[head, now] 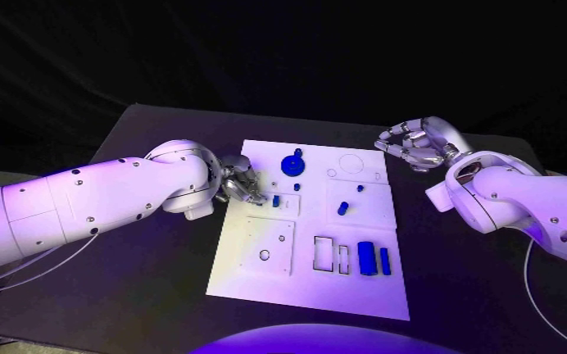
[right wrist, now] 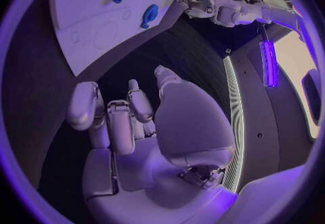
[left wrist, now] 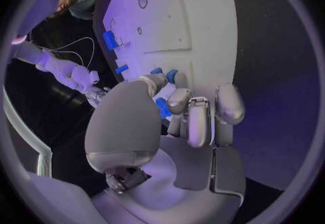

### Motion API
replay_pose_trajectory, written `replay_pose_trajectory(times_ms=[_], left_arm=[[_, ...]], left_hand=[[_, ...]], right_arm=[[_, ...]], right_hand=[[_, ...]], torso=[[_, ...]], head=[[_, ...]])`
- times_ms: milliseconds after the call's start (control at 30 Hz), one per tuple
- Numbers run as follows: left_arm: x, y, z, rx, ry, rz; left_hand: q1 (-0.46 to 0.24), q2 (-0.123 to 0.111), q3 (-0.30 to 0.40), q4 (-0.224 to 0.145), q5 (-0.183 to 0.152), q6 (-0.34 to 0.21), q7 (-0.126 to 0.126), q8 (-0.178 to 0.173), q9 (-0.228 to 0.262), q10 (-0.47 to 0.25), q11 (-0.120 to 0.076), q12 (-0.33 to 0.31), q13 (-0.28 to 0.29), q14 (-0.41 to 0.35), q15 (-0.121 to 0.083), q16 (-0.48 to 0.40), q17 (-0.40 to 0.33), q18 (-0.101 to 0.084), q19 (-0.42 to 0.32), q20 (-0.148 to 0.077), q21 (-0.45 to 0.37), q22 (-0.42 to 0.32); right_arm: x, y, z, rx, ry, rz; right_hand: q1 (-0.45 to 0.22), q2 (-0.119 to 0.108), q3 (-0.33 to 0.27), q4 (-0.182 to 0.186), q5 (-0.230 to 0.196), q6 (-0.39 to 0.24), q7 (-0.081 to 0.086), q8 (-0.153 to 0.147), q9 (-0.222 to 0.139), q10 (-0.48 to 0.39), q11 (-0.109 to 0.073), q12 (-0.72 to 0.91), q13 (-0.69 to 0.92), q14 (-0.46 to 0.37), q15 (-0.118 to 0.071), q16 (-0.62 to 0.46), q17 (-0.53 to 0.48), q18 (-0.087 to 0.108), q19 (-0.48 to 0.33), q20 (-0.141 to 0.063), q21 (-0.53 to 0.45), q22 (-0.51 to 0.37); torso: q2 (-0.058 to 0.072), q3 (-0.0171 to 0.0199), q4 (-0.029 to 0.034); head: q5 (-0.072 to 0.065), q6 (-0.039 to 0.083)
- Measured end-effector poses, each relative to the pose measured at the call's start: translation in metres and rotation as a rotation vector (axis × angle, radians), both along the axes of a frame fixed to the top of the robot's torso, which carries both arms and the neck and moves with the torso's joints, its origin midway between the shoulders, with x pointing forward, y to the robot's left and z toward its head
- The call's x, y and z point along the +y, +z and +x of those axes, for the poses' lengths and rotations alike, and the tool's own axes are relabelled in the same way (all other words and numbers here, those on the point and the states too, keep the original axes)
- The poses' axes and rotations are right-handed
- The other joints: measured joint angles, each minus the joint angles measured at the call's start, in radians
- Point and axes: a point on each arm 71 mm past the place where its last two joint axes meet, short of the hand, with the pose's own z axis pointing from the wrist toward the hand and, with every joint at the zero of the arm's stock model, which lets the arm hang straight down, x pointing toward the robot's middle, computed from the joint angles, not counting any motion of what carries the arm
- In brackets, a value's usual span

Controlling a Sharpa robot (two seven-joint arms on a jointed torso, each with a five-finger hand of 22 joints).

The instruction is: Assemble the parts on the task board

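Blue peg (head: 277, 201) on the board (head: 260, 284) looks light, stiff, slick; we pinch its sides. Left hand (head: 238, 182) fingers (left wrist: 197, 121) curl at it, hold unclear; right hand (head: 416, 144) curled, empty.

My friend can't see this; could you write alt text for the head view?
A white task board lies on a black table, with small blue parts on it. The left hand reaches over its edge; the right hand hovers beside it.

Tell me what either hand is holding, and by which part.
Right hand holds nothing. Left hand has its fingertips at a small blue part; a real hold cannot be told.
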Motion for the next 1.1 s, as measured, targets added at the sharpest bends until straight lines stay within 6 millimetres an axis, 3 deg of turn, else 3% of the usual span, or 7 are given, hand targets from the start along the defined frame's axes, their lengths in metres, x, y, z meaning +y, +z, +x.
replay_pose_trajectory(times_ms=[167,333,833,1100], left_arm=[[-0.002,0.000,0.000,0.003,-0.002,-0.004],[-0.002,-0.001,0.000,0.007,0.003,-0.007],[-0.003,0.000,-0.003,0.036,0.024,-0.033],[-0.005,0.017,0.003,0.035,0.015,-0.052]], left_hand=[[0.015,-0.016,0.078,0.008,0.003,-0.015,0.010,0.028,0.025,0.000,0.006,0.000,0.000,0.000,0.000,0.000,0.000,0.000,0.000,0.000,0.000,0.005],[0.004,-0.031,0.102,0.006,0.009,-0.017,0.012,0.035,0.034,0.001,0.008,0.000,-0.001,0.000,0.000,0.000,0.000,0.000,0.000,0.000,0.000,0.006],[-0.003,-0.038,0.103,0.005,0.009,-0.020,0.015,0.040,0.039,0.000,0.009,0.000,0.000,0.000,0.000,0.000,0.000,0.000,0.000,0.000,0.000,0.008],[-0.003,-0.041,0.124,-0.007,0.009,-0.030,0.013,0.045,0.034,-0.001,0.010,-0.004,-0.001,0.000,0.000,0.000,0.000,0.000,0.000,0.000,0.000,0.007]], right_arm=[[0.000,0.000,0.000,0.001,0.000,0.000],[0.000,-0.001,0.000,0.002,0.000,0.000],[0.000,-0.002,0.000,0.004,0.000,-0.001],[0.000,-0.002,0.000,0.005,-0.001,-0.001]], right_hand=[[0.000,0.000,0.000,0.000,0.000,0.000,0.000,0.000,0.000,0.000,0.000,0.000,0.000,0.000,0.000,0.000,0.000,0.000,0.000,0.000,0.000,0.000],[0.000,0.000,0.000,0.000,0.000,0.000,0.000,0.000,0.000,0.000,0.000,0.000,0.000,0.000,0.000,0.000,0.000,0.000,0.000,0.000,0.000,0.000],[0.000,0.000,0.000,0.000,0.000,0.000,0.000,0.006,0.000,0.000,0.000,0.000,0.001,0.004,-0.004,0.000,0.000,0.000,0.000,0.000,0.000,0.000],[0.000,0.000,0.000,0.000,0.000,-0.003,0.003,0.006,0.000,0.000,0.000,0.000,0.001,0.004,-0.004,0.000,0.000,0.000,0.000,0.000,0.000,0.000]], torso=[[0.000,0.0000,-0.0002],[0.000,0.0000,-0.0003],[-0.001,0.0012,-0.0007],[-0.001,0.0009,-0.0005]], head=[[0.000,0.001],[0.000,0.002],[0.000,0.008],[-0.002,0.012]])
